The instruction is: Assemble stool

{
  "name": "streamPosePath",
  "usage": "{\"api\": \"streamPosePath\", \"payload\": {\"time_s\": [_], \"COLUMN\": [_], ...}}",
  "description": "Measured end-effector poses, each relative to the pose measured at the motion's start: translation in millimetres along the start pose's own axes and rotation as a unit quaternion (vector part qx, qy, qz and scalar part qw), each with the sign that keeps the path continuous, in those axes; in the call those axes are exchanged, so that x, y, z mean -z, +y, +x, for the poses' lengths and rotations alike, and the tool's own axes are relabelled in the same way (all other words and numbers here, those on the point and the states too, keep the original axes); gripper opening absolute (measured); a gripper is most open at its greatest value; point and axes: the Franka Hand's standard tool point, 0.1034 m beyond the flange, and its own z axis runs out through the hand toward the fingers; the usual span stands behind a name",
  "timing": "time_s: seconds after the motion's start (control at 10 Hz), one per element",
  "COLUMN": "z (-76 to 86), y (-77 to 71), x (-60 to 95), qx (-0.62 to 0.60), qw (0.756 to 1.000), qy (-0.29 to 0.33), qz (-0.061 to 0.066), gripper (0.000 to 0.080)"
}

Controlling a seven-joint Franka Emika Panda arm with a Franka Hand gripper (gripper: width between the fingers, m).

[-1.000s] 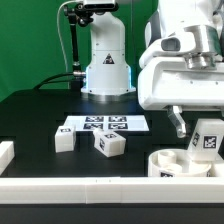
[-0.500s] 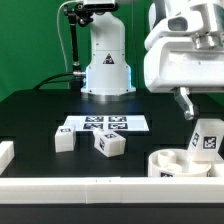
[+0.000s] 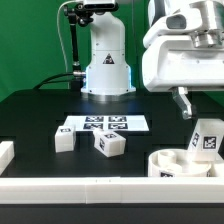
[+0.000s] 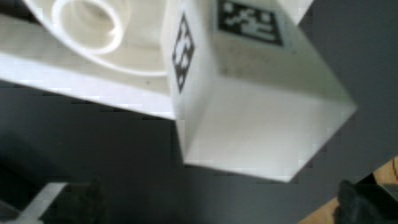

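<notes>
Pincer [image 3: 203, 108] hangs wide open, gripping nothing. 1 leg [image 3: 207, 137] leans in the disc [image 3: 166, 159] at its 2 o'clock. 2 loose legs [image 3: 110, 145] lie toward 8 o'clock on the bench [image 3: 40, 115].

Disc [image 3: 163, 158] half lost from my view
The front rail [image 3: 100, 187] hides its base, the wrist view's top edge crops it; my wrist view cuts off a tag on the leg [image 4: 267, 110].
</notes>
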Motion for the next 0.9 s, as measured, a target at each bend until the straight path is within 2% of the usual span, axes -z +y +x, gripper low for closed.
{"api": "streamPosePath", "payload": {"time_s": [0.1, 0.3, 0.4, 0.7, 0.9], "z": [-0.9, -7.9, -4.8, -14.7, -12.3], "y": [1.6, -11.6, -14.3, -26.1, -25.3], "x": [-0.6, -3.5, -3.6, -1.1, -2.6], "qx": [0.000, -0.011, -0.012, -0.021, -0.019], "qw": [1.000, 0.996, 0.995, 0.976, 0.974], "qy": [-0.004, -0.083, -0.097, -0.208, -0.216], "qz": [0.000, 0.027, 0.033, 0.059, 0.060], "gripper": [0.0649, 0.0649, 0.0649, 0.0649, 0.0649]}}
